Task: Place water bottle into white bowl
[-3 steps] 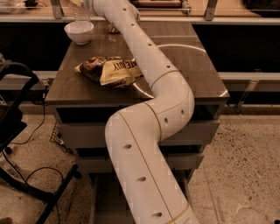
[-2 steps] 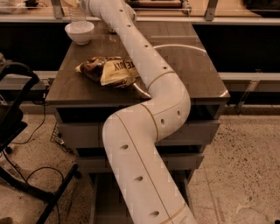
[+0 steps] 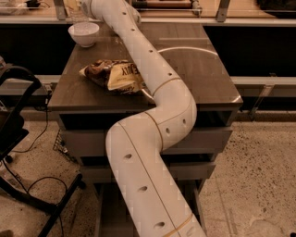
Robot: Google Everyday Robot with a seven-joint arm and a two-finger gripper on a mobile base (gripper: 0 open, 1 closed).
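The white bowl (image 3: 83, 33) stands at the far left corner of the dark table (image 3: 194, 69). The water bottle (image 3: 76, 12) shows as a clear ribbed shape at the top edge, just behind and above the bowl; its top is cut off by the frame. My white arm (image 3: 148, 60) reaches across the table to that corner. My gripper (image 3: 88, 5) is at the top edge right beside the bottle, mostly cut off by the frame.
A crumpled chip bag (image 3: 113, 76) lies on the table's left front part, against the arm. A black stand with cables (image 3: 18, 125) is on the floor to the left. A counter edge (image 3: 185, 19) runs behind the table.
The arm has shifted slightly to the left, carrying the gripper end a little nearer above the bowl. The bowl and the chip bag have not moved.
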